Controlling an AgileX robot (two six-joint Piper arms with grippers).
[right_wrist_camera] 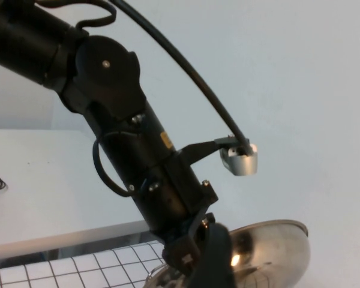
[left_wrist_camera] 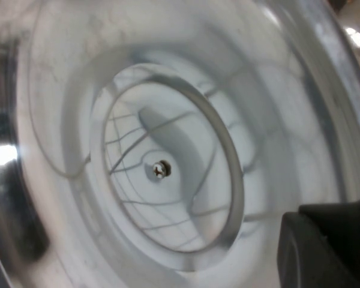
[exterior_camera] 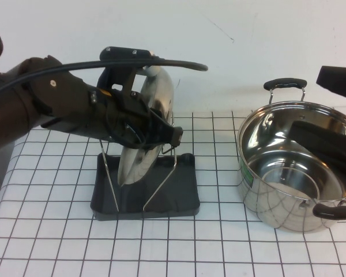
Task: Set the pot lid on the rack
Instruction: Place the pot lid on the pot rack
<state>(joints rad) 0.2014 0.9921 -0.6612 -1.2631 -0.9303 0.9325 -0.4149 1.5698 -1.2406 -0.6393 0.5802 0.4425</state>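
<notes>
The pot lid (exterior_camera: 145, 130) stands on edge, shiny and steel, with its lower rim down between the wire loops of the rack (exterior_camera: 181, 193). I cannot tell if the rim touches the dark grey tray. My left gripper (exterior_camera: 168, 136) is shut on the lid's rim, above the rack. In the left wrist view the lid's hollow inner side (left_wrist_camera: 161, 169) fills the frame, with one dark finger (left_wrist_camera: 327, 246) against it. The right wrist view shows the lid's dome (right_wrist_camera: 270, 252) beside the left arm. My right gripper (exterior_camera: 338, 82) is at the far right, above the pot.
A deep steel pot (exterior_camera: 297, 173) with black handles stands on the right of the checked tablecloth (exterior_camera: 219, 248). The white wall is close behind the rack and the pot.
</notes>
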